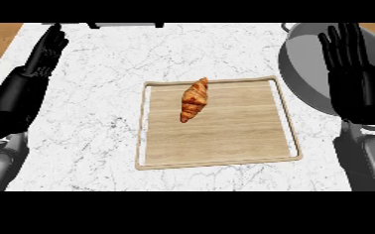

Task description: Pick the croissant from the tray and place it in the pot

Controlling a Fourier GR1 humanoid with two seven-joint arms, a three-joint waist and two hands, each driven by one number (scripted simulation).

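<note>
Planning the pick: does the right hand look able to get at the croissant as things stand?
Probably yes. The croissant lies alone on the tray, uncovered, and nothing stands between it and the open right hand, which shows over the pot.

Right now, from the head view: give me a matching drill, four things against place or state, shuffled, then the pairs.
Things:
1. croissant
2. pot
3. left hand
4. tray

Places or states:
A. grey, at the counter's right edge, partly behind the right hand
B. wooden, mid-counter
C. open, fingers up, at the view's left edge
D. lying on the tray's upper left part

Pairs: 1-D, 2-A, 3-C, 4-B
</note>
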